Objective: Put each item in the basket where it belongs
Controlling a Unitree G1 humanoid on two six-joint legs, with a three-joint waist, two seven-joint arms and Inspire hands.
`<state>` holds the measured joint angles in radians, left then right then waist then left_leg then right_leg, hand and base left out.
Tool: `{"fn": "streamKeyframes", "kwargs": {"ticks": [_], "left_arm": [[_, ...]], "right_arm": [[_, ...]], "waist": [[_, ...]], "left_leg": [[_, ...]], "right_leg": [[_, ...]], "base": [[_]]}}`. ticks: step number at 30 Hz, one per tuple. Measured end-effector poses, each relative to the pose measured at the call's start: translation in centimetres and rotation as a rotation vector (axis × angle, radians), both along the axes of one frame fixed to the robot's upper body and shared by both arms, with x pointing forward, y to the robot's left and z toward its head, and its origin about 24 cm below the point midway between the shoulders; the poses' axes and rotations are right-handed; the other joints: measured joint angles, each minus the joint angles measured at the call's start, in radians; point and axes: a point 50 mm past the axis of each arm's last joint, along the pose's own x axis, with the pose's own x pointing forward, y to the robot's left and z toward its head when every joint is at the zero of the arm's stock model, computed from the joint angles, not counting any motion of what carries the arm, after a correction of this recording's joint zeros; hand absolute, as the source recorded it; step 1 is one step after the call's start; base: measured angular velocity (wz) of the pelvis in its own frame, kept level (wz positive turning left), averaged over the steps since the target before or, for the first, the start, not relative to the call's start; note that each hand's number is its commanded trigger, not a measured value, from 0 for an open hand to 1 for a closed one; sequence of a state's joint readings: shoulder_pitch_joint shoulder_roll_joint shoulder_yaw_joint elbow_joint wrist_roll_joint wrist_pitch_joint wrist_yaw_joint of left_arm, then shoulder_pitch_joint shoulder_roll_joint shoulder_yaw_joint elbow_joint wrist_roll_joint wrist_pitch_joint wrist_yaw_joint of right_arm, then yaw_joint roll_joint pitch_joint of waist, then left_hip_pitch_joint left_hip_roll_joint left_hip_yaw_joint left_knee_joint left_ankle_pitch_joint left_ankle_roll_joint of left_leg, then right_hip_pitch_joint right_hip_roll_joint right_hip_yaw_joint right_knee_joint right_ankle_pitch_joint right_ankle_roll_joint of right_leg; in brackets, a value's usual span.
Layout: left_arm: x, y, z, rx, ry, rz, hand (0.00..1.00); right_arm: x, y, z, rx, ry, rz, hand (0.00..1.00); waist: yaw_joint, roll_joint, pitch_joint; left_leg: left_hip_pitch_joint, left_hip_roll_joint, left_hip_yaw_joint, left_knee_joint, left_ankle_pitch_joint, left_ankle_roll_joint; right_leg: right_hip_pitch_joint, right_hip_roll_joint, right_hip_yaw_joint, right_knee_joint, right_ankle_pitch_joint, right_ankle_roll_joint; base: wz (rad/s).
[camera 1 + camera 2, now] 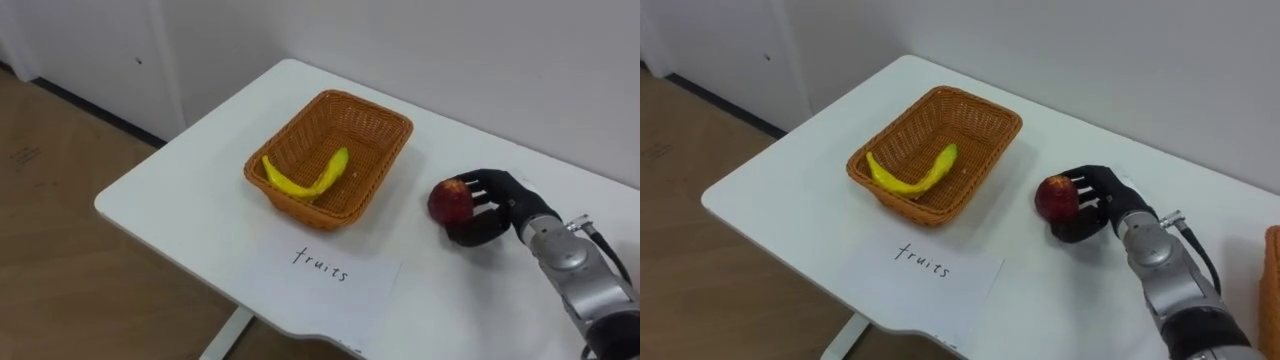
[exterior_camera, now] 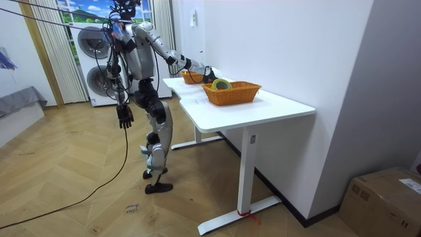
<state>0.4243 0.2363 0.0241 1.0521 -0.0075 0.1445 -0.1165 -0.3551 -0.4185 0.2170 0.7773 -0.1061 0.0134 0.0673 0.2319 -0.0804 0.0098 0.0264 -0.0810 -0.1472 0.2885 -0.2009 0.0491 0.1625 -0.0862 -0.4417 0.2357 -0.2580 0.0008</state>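
White tabletop [image 1: 170, 190]: my right hand [image 1: 497, 208] is gripping a round red apple [image 1: 450, 201] right of the orange wicker basket [image 1: 392, 120]; the room view is showing my left hand [image 2: 124, 117] hanging.

A basket [image 1: 300, 208] stands on the bench [image 1: 180, 190] at the centre of the frame, with a banana [image 1: 305, 182] lying inside it toward its lower-left wall. Just below the basket, near the bench's front edge, a sheet of paper [image 1: 335, 285] lies flat. Right of the basket and apart from it is an apple [image 1: 450, 202], with the right robot hand [image 1: 495, 208] curled round it from the right. In the room view a second basket [image 2: 233, 94] stands on the bench, right of the first.
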Motion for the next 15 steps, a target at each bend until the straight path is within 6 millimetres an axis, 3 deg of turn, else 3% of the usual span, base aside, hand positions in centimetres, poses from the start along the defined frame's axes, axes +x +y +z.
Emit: {"fn": "streamKeyframes", "kwargs": {"ticks": [8,15], "left_arm": [[0.4,0.2,0.0,0.021,-0.013,0.008,0.00],[0.5,0.4,0.1,0.036,-0.021,0.027,0.00]], "right_arm": [[0.0,-0.2,0.2,0.054,-0.008,-0.034,1.00],[0.1,-1.2,0.7,0.070,-0.035,-0.082,1.00]], "waist": [[-0.012,-0.009,-0.0061],[-0.042,0.002,-0.0124]], "left_leg": [[-0.002,-0.001,0.003,-0.005,0.000,0.000],[0.001,0.000,0.011,-0.018,0.001,0.000]], "right_leg": [[-0.005,-0.001,0.000,0.000,0.000,0.000],[-0.001,-0.002,0.002,0.002,0.001,0.001]], "base": [[0.00],[-0.01]]}}
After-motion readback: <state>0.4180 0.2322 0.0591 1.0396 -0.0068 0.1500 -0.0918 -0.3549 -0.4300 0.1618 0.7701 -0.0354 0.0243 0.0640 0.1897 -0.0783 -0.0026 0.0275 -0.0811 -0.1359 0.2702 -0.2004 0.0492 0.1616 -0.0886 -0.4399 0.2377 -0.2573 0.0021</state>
